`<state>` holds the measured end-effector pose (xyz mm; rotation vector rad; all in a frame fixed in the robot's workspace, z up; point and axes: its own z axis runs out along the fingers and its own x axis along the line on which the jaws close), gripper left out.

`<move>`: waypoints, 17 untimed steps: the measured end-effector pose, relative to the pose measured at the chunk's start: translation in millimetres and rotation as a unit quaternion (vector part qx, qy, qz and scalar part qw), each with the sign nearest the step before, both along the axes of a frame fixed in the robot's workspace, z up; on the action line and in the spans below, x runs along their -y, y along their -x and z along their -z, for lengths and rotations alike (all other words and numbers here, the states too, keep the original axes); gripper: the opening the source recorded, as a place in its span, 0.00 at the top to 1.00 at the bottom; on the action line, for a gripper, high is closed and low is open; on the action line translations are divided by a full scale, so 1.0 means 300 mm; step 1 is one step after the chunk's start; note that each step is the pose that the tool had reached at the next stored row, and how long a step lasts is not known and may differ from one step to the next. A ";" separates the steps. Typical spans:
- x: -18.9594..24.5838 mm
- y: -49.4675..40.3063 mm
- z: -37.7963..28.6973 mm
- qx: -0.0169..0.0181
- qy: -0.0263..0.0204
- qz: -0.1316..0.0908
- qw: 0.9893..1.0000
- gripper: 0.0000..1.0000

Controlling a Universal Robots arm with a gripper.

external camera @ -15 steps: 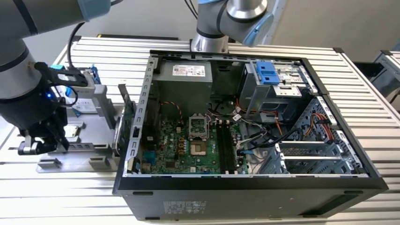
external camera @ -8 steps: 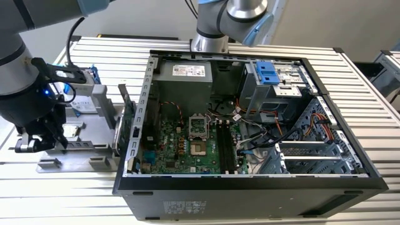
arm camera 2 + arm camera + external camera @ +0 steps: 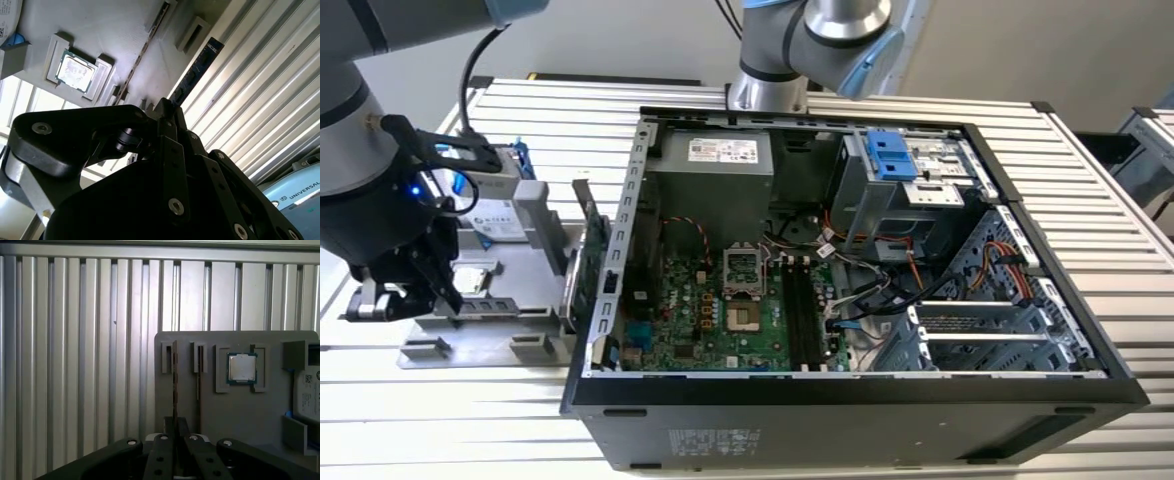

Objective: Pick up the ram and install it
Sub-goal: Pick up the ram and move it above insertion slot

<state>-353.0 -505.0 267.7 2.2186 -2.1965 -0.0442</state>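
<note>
Black claw, dark ram, grey tray, silver ribbed table, green motherboard, blue drive bracket.

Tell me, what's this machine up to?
A robot arm is working at a gray tray of parts, next to an open computer. Its claw is closed on the ram, a thin stick standing on edge at the tray. Whether the stick has left its slot is hard to tell. It is not in the computer yet.

one end of the ram hidden behind the tool — hard drive cut by the edge
</note>
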 end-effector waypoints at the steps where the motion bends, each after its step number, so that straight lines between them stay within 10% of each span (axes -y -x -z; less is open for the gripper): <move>1: 0.000 0.000 0.000 0.000 0.000 0.000 1.000 1.00; 17: 0.000 0.000 -0.020 0.000 0.000 0.000 1.000 1.00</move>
